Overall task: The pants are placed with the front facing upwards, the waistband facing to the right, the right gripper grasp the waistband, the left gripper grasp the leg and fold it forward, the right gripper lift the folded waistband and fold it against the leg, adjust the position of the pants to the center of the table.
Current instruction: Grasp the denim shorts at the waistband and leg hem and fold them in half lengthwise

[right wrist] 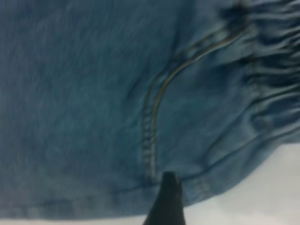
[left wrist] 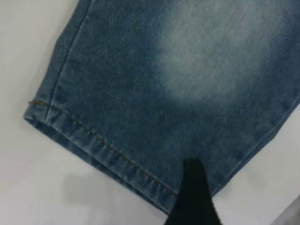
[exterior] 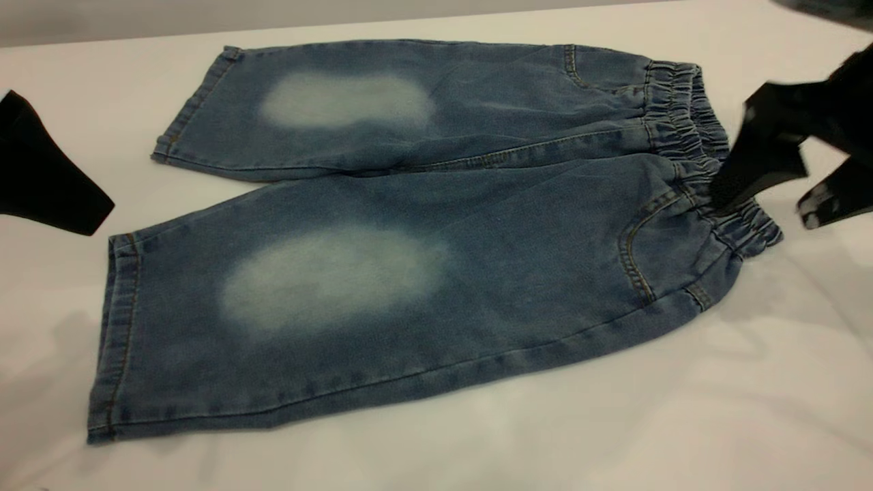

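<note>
- Pants [exterior: 409, 259] lie flat, front up, on the desk [exterior: 477, 443], waistband [exterior: 689, 129] toward your right arm.
- Right pincer [exterior: 767, 191] is spread, one finger above the waistband's near part, nothing gripped.
- Left pincer [exterior: 41, 170] sits by the leg hems; can't tell if it's open or closed.
- Risk: clamp too high and you probably pinch only the top layer, so the fold drags crooked.

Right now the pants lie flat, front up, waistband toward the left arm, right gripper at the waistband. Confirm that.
One thing is wrong: the waistband points toward the right arm, not the left, as the exterior view shows. The rest holds: the pants lie flat, front up, and the right gripper is at the waistband. The left gripper sits by the leg hems.
</note>
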Robot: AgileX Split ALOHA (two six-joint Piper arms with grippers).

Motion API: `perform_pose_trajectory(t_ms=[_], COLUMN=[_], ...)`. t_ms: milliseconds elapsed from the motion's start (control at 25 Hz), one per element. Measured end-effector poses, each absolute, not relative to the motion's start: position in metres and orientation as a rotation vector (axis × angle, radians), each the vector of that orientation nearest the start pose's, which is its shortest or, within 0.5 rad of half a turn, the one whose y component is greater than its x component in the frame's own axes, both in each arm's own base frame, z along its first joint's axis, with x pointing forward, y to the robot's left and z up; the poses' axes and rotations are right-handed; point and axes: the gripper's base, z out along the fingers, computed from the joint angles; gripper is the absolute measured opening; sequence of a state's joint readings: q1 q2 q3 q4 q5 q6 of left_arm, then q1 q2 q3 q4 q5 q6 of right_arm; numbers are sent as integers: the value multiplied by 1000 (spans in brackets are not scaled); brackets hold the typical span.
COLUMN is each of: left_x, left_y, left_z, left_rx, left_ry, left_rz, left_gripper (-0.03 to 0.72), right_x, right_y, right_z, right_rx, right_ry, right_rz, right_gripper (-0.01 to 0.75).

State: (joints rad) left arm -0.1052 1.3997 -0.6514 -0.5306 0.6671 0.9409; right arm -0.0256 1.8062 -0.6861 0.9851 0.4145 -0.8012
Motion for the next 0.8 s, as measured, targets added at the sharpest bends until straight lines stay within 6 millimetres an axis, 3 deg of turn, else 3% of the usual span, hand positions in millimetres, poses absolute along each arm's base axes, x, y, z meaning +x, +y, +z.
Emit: perform_pose_trajectory(t_ms=[360, 800], left_x=[225, 229], left_y=[-54, -55], left_z=[190, 180], left_rx=[866, 892], left_ry=[2595, 2605], left_rz=[-367, -378], left_gripper=[494, 494], right_x=[279, 286], right_y=[-12, -15], right_z=[105, 55], right_rx=[380, 467], right_ry=[2707, 2757], right_rz=[746, 839], right_gripper=[587, 587])
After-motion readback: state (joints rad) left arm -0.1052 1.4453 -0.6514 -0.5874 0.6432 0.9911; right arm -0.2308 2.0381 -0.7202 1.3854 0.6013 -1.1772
